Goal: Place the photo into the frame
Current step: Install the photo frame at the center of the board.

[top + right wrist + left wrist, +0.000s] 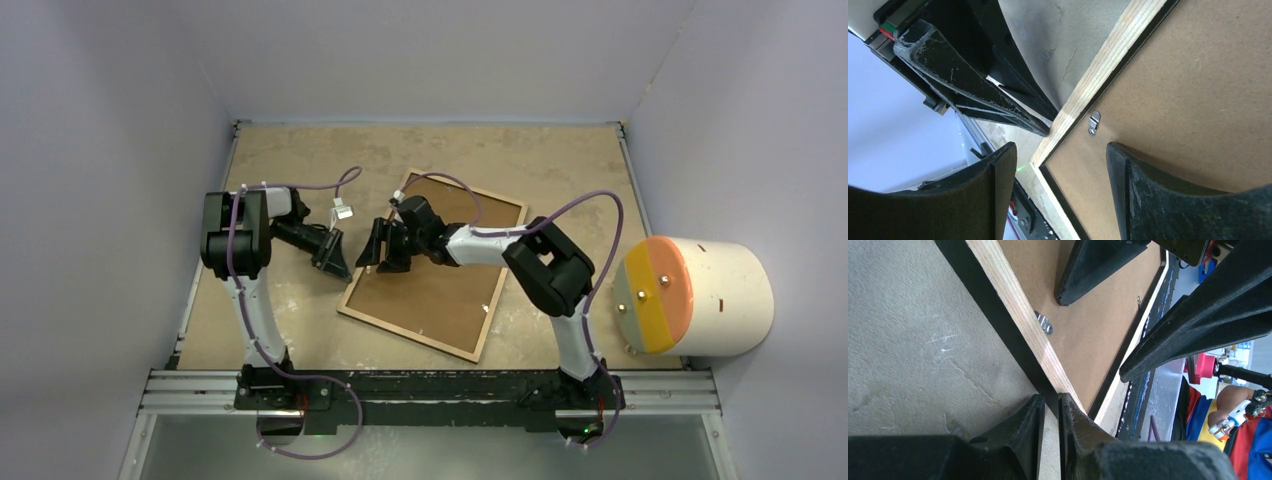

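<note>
My left claw (1051, 405) sits closest, its two black fingers nearly shut against the outer side of the left rim of the large rectangular frame with its narrow light-wood back and black edge (1008, 295). The frame lies back-up in the middle of the sandy-brown table (300, 150), turned at a slant. My right claw (1060, 150) hangs released, jaws wide apart, just above the flat plain brown backing board (1088, 325) seated inside the rim, near the small silver metal tab (1044, 323) at the left edge. The photo I cannot see anywhere; whether it lies under the board I cannot tell. I judge the tab is the job now. I should hold the rim firmly so the frame cannot skate, bring one right fingertip beside the tab and swivel it sideways, pressing lightly since a pane lies beneath. Counted: one frame, one board, several tabs seen, two claws, and one cream cylinder with an orange, yellow and grey face (700, 295) at the right.
</note>
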Available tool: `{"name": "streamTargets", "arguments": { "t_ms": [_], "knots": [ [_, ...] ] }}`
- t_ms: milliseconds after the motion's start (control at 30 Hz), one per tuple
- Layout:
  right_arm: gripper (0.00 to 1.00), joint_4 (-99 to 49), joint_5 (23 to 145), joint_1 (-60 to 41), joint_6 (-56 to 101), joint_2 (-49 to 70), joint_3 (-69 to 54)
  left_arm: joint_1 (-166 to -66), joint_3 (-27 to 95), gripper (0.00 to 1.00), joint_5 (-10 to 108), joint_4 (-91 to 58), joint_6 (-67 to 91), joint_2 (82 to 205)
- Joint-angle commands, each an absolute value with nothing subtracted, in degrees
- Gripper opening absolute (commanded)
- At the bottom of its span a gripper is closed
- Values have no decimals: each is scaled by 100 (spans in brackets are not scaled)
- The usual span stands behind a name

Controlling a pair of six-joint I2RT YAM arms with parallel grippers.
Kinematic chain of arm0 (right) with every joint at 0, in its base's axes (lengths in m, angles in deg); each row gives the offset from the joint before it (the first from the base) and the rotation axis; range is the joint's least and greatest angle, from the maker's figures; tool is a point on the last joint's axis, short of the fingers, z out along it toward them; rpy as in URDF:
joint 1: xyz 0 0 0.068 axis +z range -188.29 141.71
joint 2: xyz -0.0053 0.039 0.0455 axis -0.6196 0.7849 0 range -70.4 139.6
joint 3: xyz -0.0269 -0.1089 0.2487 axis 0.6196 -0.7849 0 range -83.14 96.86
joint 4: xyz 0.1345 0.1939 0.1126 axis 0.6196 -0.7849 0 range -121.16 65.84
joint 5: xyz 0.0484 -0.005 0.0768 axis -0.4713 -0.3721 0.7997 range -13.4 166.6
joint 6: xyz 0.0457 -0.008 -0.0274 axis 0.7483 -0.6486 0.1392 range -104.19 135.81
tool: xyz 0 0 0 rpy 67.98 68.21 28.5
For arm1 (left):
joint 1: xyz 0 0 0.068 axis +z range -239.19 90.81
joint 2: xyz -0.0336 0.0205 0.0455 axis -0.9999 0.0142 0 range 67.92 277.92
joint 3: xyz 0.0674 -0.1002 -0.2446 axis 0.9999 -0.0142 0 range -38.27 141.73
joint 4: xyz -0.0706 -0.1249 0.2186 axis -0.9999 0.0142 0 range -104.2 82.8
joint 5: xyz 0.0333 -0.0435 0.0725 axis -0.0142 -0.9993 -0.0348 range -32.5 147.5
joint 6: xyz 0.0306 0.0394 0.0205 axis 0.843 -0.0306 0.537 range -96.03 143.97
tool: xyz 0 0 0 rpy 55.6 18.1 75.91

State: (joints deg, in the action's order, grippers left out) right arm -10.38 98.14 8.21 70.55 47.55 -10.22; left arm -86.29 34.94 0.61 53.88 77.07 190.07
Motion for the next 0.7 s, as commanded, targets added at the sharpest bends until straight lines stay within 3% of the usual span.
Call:
{"name": "streamTargets", "arguments": {
  "t_ms": [0,667],
  "knots": [
    [68,-755,9995,833,7215,4787,-825,-8651,3432,19,139,4972,7756,19053],
    [64,-501,10051,872,7414,5169,-776,-8655,3387,18,256,4890,7711,18983]
  ]
}}
